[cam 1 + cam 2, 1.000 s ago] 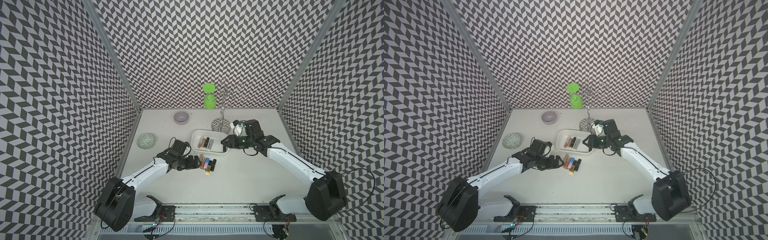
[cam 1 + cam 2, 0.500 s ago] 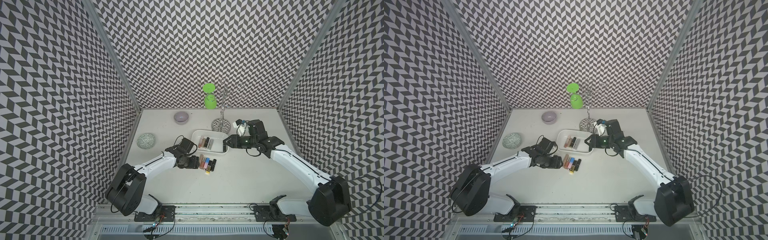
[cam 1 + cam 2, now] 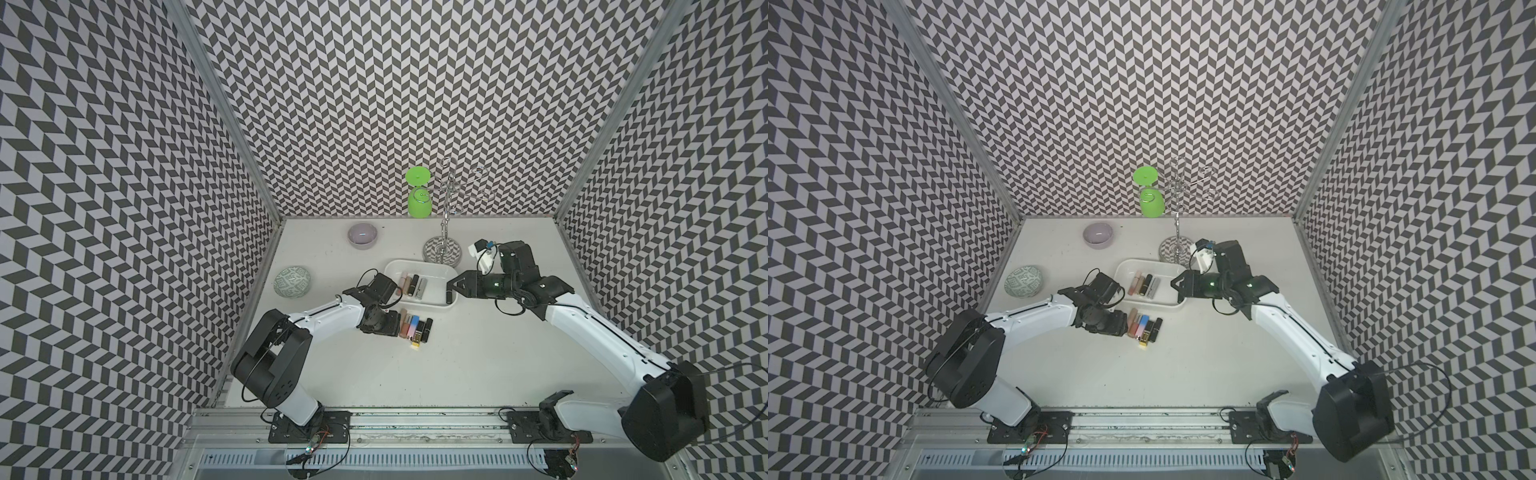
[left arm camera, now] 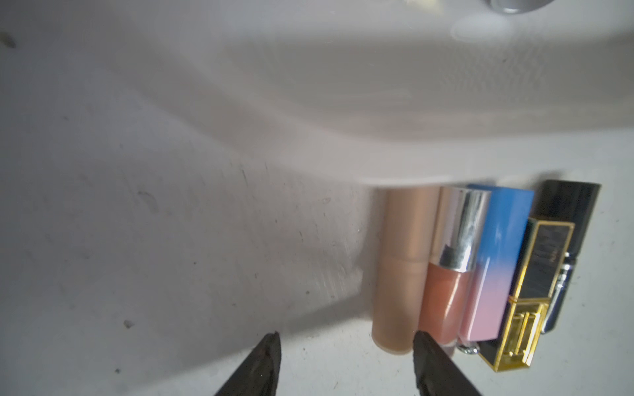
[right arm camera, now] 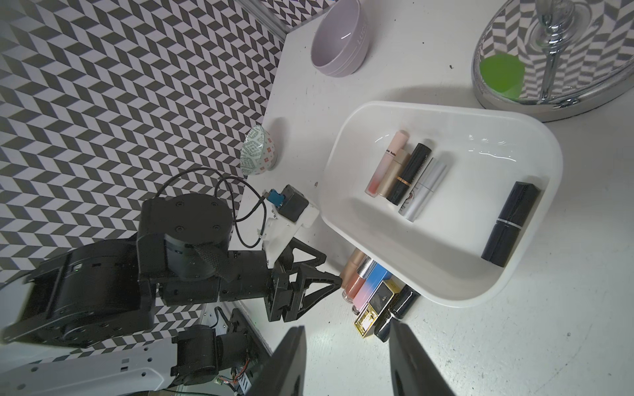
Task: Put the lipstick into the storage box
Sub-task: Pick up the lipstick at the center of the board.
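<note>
A row of several lipsticks (image 3: 415, 327) (image 3: 1144, 328) lies on the table just in front of the white storage box (image 3: 419, 264) (image 3: 1142, 263) (image 5: 411, 107). My left gripper (image 4: 346, 346) (image 3: 395, 327) is open at the row's left end. The beige tube (image 4: 401, 267) has its end just inside one fingertip (image 4: 423, 346), and the other fingertip stands well apart. Several lipsticks (image 5: 404, 178) lie in the box, and a black one (image 5: 511, 228) lies alone at its right end. My right gripper (image 5: 346, 363) (image 3: 451, 286) hangs open and empty over that end.
A lilac-grey bowl (image 3: 363, 235) stands and a green cup (image 3: 418, 199) hangs at the back. A chrome stand (image 3: 442, 251) rises right behind the box. A green-patterned dish (image 3: 292, 282) sits by the left wall. Patterned walls close in three sides.
My left gripper's jaws have narrowed beside the lipstick row, and the left arm's shoulder and elbow have swung towards the table. The right arm has barely moved.
</note>
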You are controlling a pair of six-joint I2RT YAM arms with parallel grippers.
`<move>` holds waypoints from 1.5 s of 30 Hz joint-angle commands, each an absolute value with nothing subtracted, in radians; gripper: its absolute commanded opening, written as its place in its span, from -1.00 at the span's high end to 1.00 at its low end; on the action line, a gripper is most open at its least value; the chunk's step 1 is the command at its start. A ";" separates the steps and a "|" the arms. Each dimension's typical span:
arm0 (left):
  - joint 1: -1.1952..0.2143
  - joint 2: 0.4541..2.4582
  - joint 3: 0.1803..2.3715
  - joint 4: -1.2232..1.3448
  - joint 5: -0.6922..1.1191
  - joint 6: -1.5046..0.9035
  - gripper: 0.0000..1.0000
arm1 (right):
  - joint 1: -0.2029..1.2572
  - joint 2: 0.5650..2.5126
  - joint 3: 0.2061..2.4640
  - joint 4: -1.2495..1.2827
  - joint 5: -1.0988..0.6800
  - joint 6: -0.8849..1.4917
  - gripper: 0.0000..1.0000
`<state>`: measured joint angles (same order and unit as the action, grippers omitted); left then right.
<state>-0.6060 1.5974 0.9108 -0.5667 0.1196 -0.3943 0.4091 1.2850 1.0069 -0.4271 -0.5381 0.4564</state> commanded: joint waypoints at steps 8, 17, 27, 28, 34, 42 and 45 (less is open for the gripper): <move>-0.624 1.682 0.978 -0.598 0.075 -0.328 -0.17 | 0.399 1.286 1.017 -0.406 -0.529 0.454 0.12; -0.637 1.741 1.018 -0.620 0.040 -0.301 0.04 | 0.392 1.296 1.029 -0.405 -0.537 0.449 0.12; -0.658 1.761 0.994 -0.620 0.048 -0.290 0.52 | 0.388 1.279 1.026 -0.408 -0.532 0.453 0.13; -0.660 1.757 0.988 -0.619 0.052 -0.294 0.53 | 0.388 1.276 1.025 -0.410 -0.531 0.454 0.13; -0.680 1.709 0.937 -0.623 0.077 -0.317 0.61 | 0.388 1.260 1.002 -0.396 -0.537 0.467 0.13; -0.683 1.561 0.840 -0.582 0.200 -0.388 0.68 | 0.388 1.268 0.989 -0.372 -0.566 0.487 0.07; -0.683 1.483 0.820 -0.563 0.260 -0.438 0.67 | 0.388 1.281 0.986 -0.355 -0.591 0.499 0.01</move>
<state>-0.6750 1.5517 0.8333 -0.5762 0.1715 -0.3866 0.3939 1.2842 0.9955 -0.4145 -0.5594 0.4850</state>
